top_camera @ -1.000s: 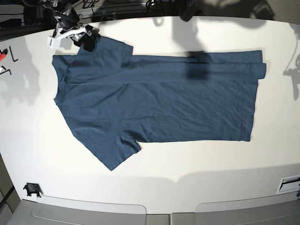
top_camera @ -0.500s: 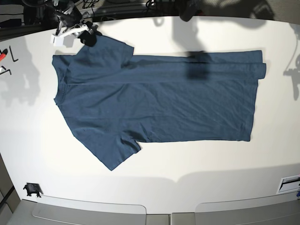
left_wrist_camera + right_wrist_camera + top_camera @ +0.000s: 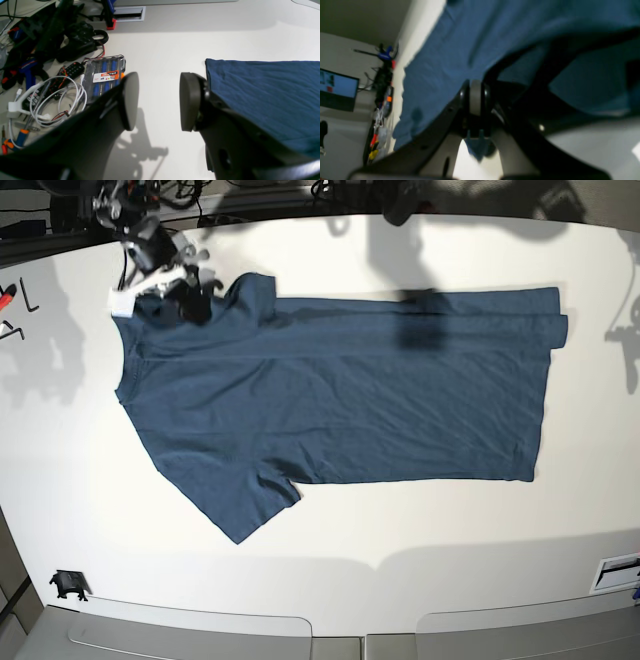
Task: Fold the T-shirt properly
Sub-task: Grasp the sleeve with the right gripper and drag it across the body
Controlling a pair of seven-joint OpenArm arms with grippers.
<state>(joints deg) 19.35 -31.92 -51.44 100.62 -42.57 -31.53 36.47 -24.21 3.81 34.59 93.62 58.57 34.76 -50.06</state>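
Note:
The dark teal-blue T-shirt (image 3: pixel 340 390) lies flat on the white table (image 3: pixel 330 530), collar to the left and hem to the right. At its far sleeve, my right gripper (image 3: pixel 190 298) is shut on the sleeve's edge. The right wrist view shows the jaws of the right gripper (image 3: pixel 477 100) pressed together, with a tuft of the T-shirt (image 3: pixel 450 50) sticking out below them. My left gripper (image 3: pixel 158 100) hangs open above bare table, just beside a corner of the T-shirt (image 3: pixel 262 95), with nothing between its pads. The left gripper itself does not show in the base view.
In the left wrist view, a clear screwdriver case (image 3: pixel 105 75), coiled white cables (image 3: pixel 57 100) and black tools (image 3: pixel 62 37) crowd the table beside the shirt. The base view shows a red pen and hex keys (image 3: pixel 12 298) at the left edge and a small black part (image 3: pixel 68 583) near the front.
My right gripper has shut on the far sleeve's edge and drawn it down and to the right, over the shirt's shoulder. The left gripper has stayed open.

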